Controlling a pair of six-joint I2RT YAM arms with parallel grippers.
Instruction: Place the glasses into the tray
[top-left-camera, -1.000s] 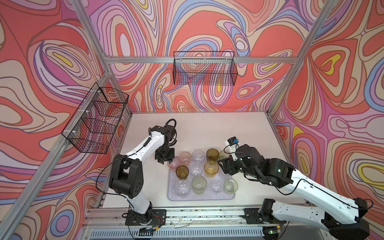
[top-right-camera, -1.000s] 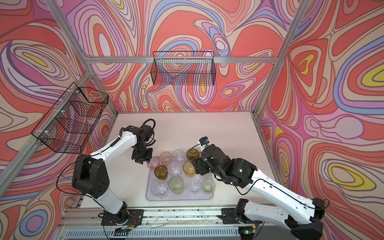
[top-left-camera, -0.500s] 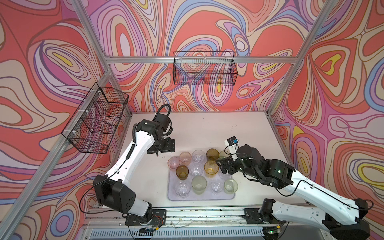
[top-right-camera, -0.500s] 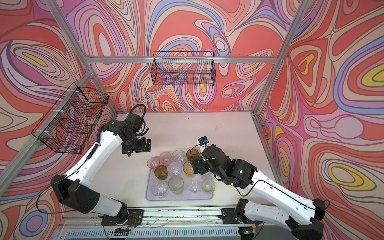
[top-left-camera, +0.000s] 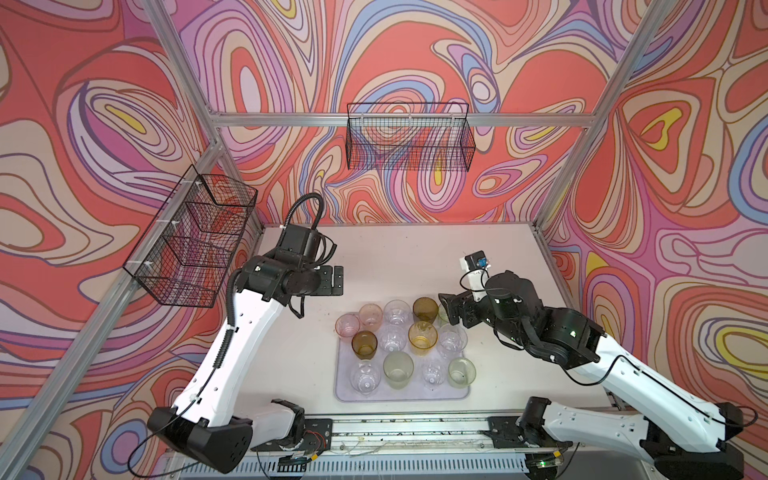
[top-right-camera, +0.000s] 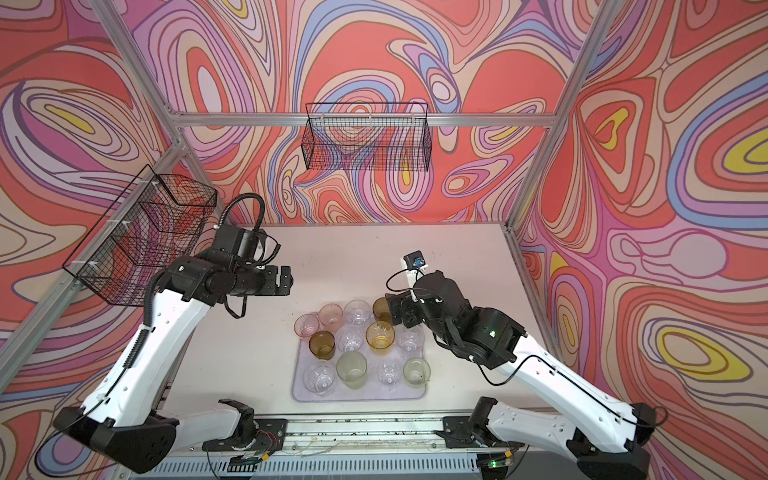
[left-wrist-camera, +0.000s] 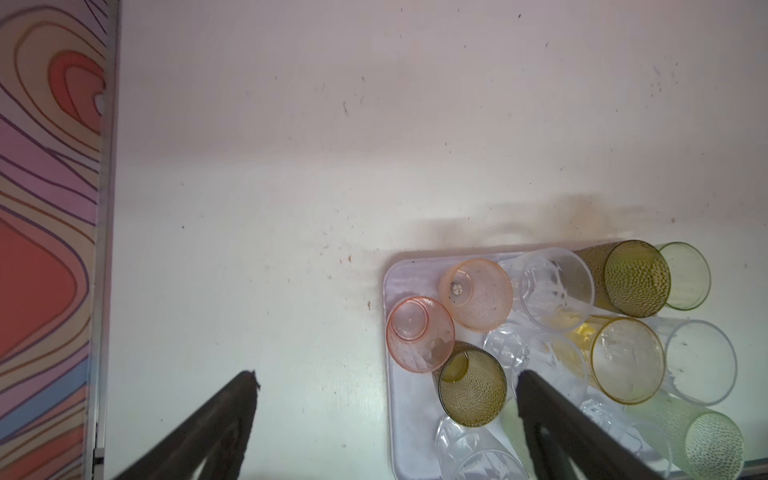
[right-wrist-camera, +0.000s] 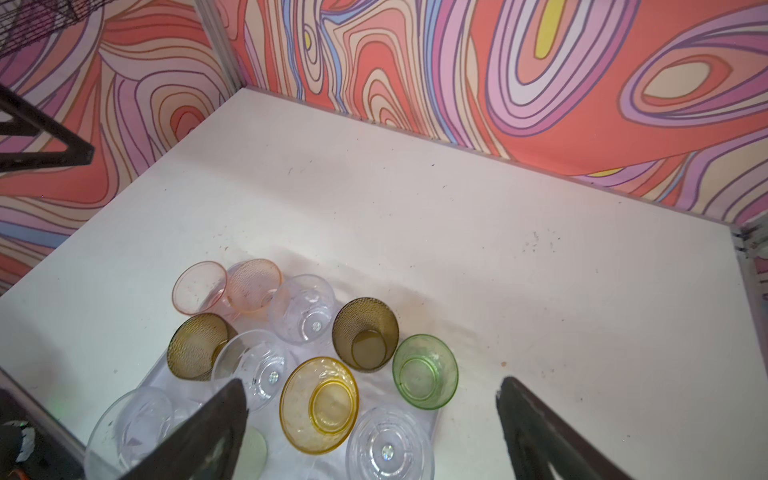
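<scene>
One green glass (top-left-camera: 443, 315) half hidden, tray (top-left-camera: 415, 395) crowded

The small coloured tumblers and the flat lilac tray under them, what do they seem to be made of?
Small see-through tumblers: glass or hard clear plastic, glossy. Their bases show through the walls, and some are dimpled or faceted. Flat pale lilac rectangular tray: probably moulded plastic with a smooth satin finish, rounded corners and a low rim.

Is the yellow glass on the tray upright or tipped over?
Upright. The yellow glass stands on the tray, mouth up, its round base visible through the opening.
</scene>
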